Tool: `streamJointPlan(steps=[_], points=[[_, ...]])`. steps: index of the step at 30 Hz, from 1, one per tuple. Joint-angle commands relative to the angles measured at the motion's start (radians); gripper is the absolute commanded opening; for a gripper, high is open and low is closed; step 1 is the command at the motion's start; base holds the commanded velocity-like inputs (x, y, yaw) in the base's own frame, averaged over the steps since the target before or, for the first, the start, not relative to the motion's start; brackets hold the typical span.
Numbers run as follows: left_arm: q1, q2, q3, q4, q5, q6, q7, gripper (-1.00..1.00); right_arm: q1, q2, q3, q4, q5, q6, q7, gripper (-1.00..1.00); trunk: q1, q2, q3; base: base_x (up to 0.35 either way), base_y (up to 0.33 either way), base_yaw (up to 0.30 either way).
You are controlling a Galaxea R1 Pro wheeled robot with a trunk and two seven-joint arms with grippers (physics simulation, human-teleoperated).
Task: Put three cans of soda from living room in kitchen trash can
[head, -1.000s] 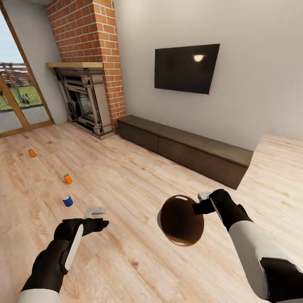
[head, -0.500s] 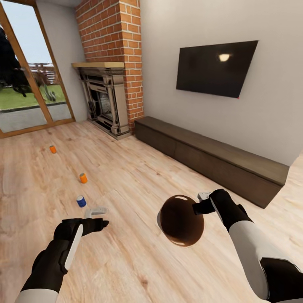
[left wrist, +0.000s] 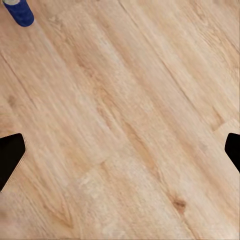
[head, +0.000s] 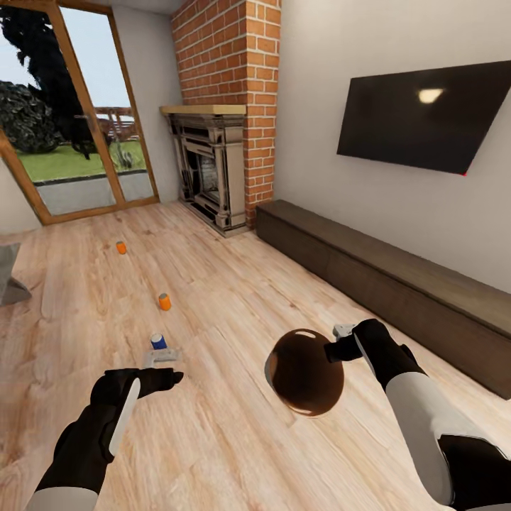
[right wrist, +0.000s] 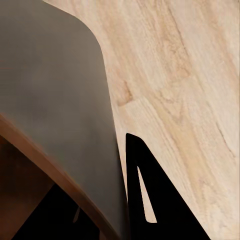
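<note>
Two orange cans (head: 165, 301) afar ahead; blue can (left wrist: 20, 11) at left claw (left wrist: 120, 155).

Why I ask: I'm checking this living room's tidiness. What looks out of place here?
Three small cans stand loose on the light wood plank floor: two orange ones and a blue one nearest the left hand. The right hand holds a glossy brown round bin above the floor.
</note>
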Motion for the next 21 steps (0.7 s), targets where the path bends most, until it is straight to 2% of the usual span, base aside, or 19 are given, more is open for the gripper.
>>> streamJointPlan(steps=[1,9,21], points=[[0.000,0.000,0.000,0.000,0.000,0.000,0.000,1.00,0.000,0.002,-0.002,0.000,-0.024,0.006,0.004,-1.00,0.000,0.000,0.000,0.323,0.000,0.259],[0.000,-0.001,-0.001,0.001,-0.002,0.000,0.000,1.00,0.000,0.009,-0.003,0.000,-0.022,0.006,0.003,-1.00,0.000,0.000,0.000,0.323,0.000,0.216],[0.000,-0.002,-0.001,0.002,-0.003,-0.001,0.000,1.00,0.000,0.009,-0.002,0.002,-0.022,0.006,0.003,-1.00,0.000,0.000,0.000,0.323,0.000,0.023]])
